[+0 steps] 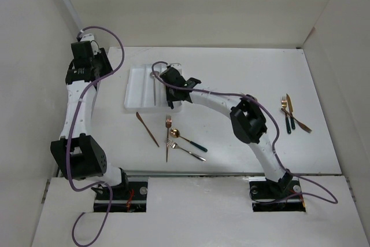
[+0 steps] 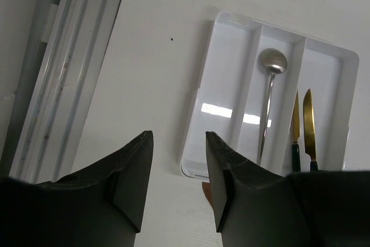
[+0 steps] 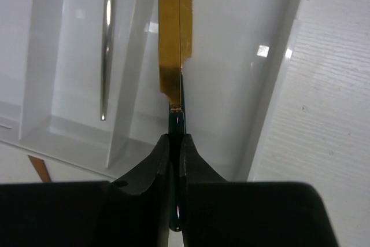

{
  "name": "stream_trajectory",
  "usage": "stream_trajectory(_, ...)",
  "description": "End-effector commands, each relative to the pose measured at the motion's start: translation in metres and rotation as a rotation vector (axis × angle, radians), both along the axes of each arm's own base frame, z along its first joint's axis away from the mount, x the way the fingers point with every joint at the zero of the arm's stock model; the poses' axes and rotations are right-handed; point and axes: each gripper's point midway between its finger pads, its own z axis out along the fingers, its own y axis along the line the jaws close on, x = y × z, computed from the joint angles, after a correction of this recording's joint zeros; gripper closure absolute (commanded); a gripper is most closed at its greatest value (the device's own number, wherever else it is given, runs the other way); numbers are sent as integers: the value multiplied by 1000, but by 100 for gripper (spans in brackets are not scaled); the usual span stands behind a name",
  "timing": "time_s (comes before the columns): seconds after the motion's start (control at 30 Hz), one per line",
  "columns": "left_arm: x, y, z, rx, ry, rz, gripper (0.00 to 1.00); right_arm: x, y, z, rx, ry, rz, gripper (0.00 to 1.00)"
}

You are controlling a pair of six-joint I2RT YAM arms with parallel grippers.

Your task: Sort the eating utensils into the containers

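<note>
The white three-compartment tray point(image 1: 139, 85) lies at the table's middle left. My right gripper point(image 1: 173, 95) hangs over its right compartment. In the right wrist view it point(image 3: 175, 138) is shut on the dark green handle of a gold knife point(image 3: 170, 44), whose blade points into that compartment point(image 3: 231, 56). A silver spoon point(image 2: 267, 102) lies in the middle compartment. The left wrist view shows two gold knives point(image 2: 309, 120) in the right compartment. My left gripper point(image 2: 179, 140) is open and empty, left of the tray point(image 2: 222, 85). Loose utensils point(image 1: 168, 137) lie in front of the tray.
The loose ones are a copper knife point(image 1: 148, 129), a fork, a gold spoon with a green handle point(image 1: 188, 139) and a silver fork point(image 1: 188, 151). Three more utensils point(image 1: 292, 114) lie at the right. White walls close in the table.
</note>
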Motion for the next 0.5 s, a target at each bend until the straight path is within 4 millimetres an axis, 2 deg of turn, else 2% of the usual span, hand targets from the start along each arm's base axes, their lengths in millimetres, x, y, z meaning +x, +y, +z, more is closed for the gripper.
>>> stream_trajectory(0.0,-1,1,12,5,-44,-4,61,20,25,48,139,-96,46,100)
stream_trajectory(0.13,1,1,9,3,-35,-4,61,33,10,36,140,-72,16,100)
stream_trajectory(0.23,2,1,5,2,-26,-4,61,37,12,40,178,-69,11,100)
stream_trajectory(0.37,1,-3,1,-18,-19,-16,61,46,10,26,203,-42,-28,100)
stream_trajectory(0.43,1,-3,1,-18,-19,-16,61,54,11,27,222,-43,-37,100)
stream_trajectory(0.47,1,-3,1,-18,-19,-16,61,54,13,16,213,-25,-32,100)
